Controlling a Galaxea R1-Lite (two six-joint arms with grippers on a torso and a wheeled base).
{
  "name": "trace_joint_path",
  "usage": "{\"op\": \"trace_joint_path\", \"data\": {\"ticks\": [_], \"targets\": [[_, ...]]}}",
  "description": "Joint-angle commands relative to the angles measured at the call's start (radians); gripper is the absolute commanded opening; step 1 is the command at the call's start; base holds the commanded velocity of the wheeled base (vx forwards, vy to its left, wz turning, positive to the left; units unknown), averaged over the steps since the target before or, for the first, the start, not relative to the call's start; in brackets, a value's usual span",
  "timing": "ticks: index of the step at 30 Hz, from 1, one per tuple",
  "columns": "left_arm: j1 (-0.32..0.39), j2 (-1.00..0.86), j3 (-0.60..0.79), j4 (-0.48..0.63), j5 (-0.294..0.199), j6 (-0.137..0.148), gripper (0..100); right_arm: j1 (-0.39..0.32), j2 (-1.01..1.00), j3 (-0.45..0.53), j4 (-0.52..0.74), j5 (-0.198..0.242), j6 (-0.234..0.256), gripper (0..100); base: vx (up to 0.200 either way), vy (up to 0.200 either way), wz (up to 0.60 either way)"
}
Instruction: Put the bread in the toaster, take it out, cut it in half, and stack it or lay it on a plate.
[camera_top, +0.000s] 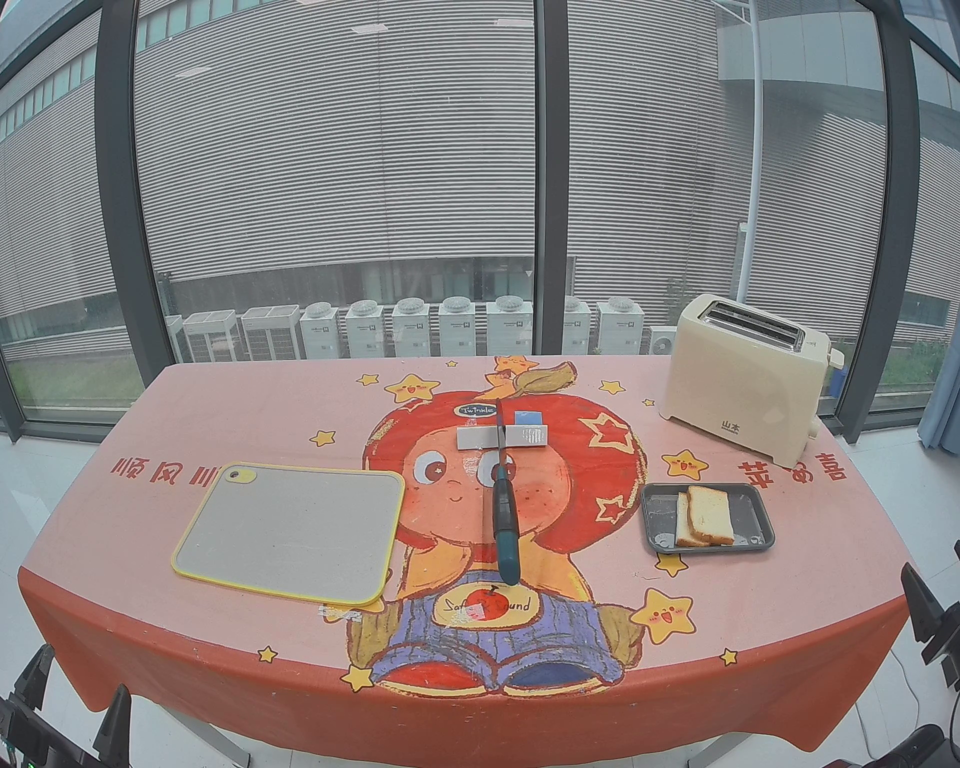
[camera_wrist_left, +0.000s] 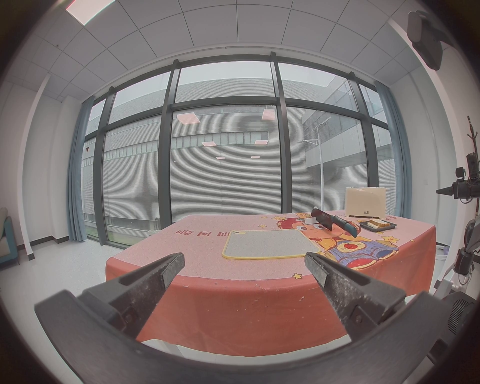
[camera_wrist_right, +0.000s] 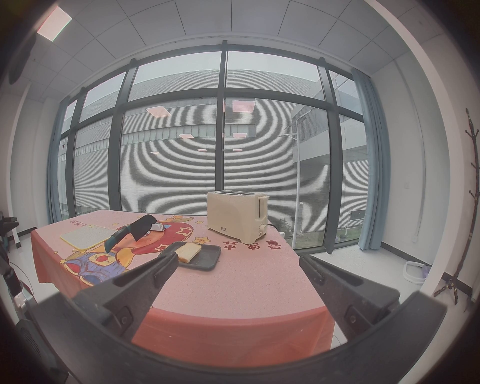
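Okay, you had the left gripper (camera_wrist_left: 245, 260) and right gripper (camera_wrist_right: 240, 260) both spread and empty, short of the table (camera_top: 250, 420), and the bread (camera_top: 705, 516) lay in the dark tray (camera_top: 757, 518) near the toaster (camera_top: 745, 375), likely light, soft, crushable, so it wanted a gentle pinch across the crust edges

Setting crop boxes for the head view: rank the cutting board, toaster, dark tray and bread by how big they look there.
1. cutting board
2. toaster, close behind, though it stands farther back
3. dark tray
4. bread, lying in the tray
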Motion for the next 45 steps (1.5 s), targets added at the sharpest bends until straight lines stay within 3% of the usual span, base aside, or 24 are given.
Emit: {"op": "trace_joint_path", "data": {"ticks": [1, 11, 41, 45], "targets": [[0.0, 0.002, 0.018, -0.002, 0.0, 0.0, 100, 0.003, -0.042, 0.013, 0.015, 0.001, -0.004, 100, 0.0, 0.0, 0.0], [0.0, 0.002, 0.018, 0.0, 0.0, -0.002, 100, 0.012, -0.154, -0.002, 0.18, 0.03, -0.032, 100, 0.0, 0.0, 0.0], [0.0, 0.002, 0.018, -0.002, 0.0, -0.002, 100, 0.011, -0.227, 0.045, 0.291, 0.032, -0.03, 100, 0.0, 0.0, 0.0], [0.0, 0.002, 0.018, 0.0, 0.0, -0.002, 100, 0.009, -0.237, 0.062, 0.291, 0.049, -0.029, 100, 0.0, 0.0, 0.0]]}}
